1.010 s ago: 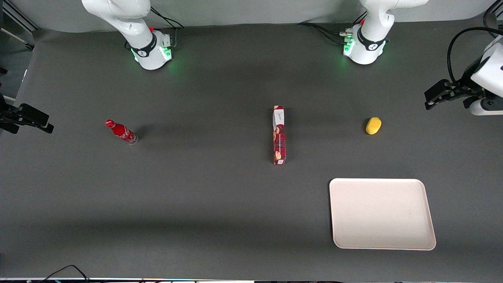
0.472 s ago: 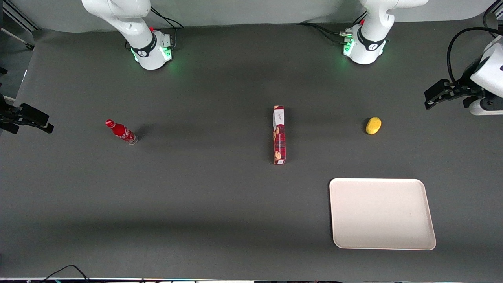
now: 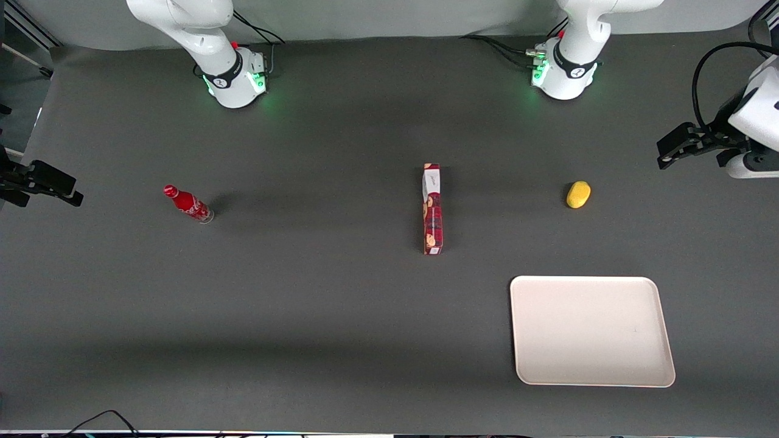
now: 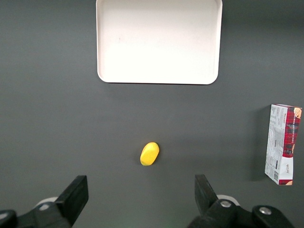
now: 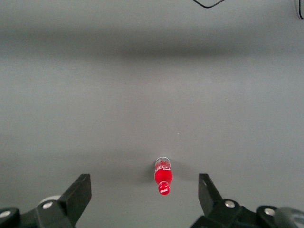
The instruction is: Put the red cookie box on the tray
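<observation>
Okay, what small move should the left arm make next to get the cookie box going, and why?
Probably swing the open tool from the working arm's end of the table toward the red cookie box. The box lies untouched on the table, farther from the front camera than the tray, and the tool hangs high near the yellow object.

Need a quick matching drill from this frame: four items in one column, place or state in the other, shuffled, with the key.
Items
1. long red plaid cardboard cookie box
2. large cream-white rectangular tray
3. small yellow lemon-like object
4. left arm's gripper

Places or states
A. open, high above the table at the working arm's end
B. lying flat mid-table, white label end farthest from the front camera
C. nearest the front camera, nothing on it
D. on the table between the box and the working arm's end

Pairs: 1-B, 2-C, 3-D, 4-A
</observation>
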`<action>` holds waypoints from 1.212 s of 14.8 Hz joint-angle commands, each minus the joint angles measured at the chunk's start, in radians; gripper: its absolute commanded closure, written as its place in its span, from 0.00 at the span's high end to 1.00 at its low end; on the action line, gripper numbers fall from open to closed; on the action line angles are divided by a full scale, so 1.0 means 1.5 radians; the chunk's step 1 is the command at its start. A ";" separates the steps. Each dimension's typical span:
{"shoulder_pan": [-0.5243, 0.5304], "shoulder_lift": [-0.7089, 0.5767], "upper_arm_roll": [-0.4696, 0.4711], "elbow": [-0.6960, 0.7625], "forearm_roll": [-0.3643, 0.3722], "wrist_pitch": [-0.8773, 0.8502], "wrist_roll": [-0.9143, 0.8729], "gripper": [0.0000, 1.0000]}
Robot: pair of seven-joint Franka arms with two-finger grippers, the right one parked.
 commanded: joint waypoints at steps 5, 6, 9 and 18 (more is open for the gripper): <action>-0.006 0.006 0.003 0.015 -0.001 -0.023 0.009 1.00; -0.007 0.006 0.002 0.015 -0.001 -0.024 0.006 1.00; -0.010 0.006 -0.004 0.015 -0.002 -0.032 0.002 1.00; -0.011 0.051 -0.209 0.008 -0.055 -0.024 -0.274 1.00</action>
